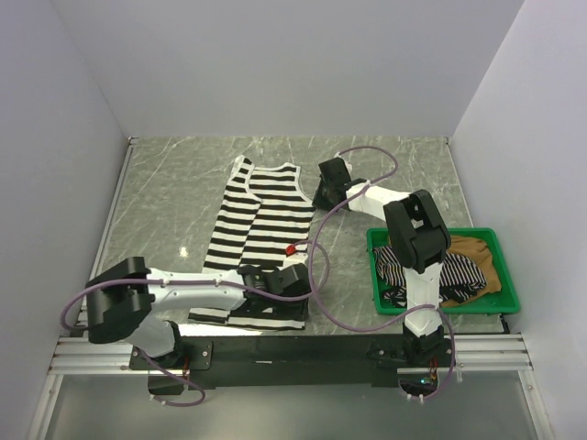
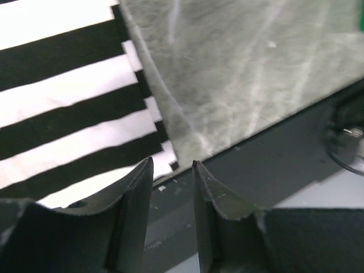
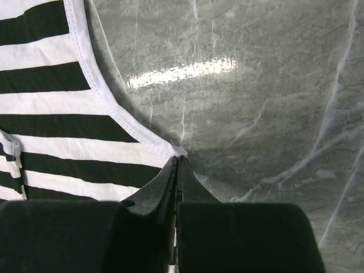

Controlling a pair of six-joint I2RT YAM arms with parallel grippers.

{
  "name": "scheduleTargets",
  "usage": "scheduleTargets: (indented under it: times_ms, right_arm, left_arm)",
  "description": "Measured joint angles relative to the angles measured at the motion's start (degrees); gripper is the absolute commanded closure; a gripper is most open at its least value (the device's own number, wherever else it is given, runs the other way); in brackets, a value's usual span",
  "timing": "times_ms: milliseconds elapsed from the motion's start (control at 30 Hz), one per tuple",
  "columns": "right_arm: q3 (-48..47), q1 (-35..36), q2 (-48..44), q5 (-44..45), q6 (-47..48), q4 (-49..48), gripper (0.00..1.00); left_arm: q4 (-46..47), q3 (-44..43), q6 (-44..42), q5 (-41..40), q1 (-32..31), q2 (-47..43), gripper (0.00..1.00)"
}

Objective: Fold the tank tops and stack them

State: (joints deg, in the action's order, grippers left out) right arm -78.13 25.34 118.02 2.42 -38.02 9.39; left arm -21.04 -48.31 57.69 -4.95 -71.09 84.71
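The black-and-white striped tank top (image 1: 261, 229) lies with its left side folded over in the middle of the table, straps at the far end. My right gripper (image 1: 321, 199) is at its right armhole, shut on the white-trimmed edge (image 3: 178, 152) at the underarm corner. My left gripper (image 1: 295, 282) is low over the top's near right part. In the left wrist view its jaws (image 2: 172, 165) stand open and empty, just short of the hem corner (image 2: 168, 154). The pinstriped top (image 1: 404, 272) and the tan-brown top (image 1: 475, 263) lie bunched in the green tray.
The green tray (image 1: 438, 233) stands at the right, behind the right arm's upright link. A small red piece (image 1: 292, 247) sits on the left gripper's cable. The table's dark front rail (image 2: 273, 165) runs close to the left gripper.
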Motion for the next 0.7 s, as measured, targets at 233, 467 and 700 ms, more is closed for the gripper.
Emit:
scheduleTargets:
  times_ms: [233,467,700]
  right_arm:
    - [0.0,-0.1,0.0,-0.1,0.0,-0.1,1.0]
    - [0.0,-0.1,0.0,-0.4,0.0,-0.2,1.0]
    - [0.0,-0.1,0.0,-0.5,0.0,-0.3,1.0]
  left_arm:
    - [-4.1,-5.5,-0.2,-3.5,-2.6,6.6,0.59]
    - [-8.8,-9.8,0.0,-7.6,-5.7,11.0,0.57]
    - [-11.3,-11.8,0.3,-11.2,-7.8,13.7,0.75]
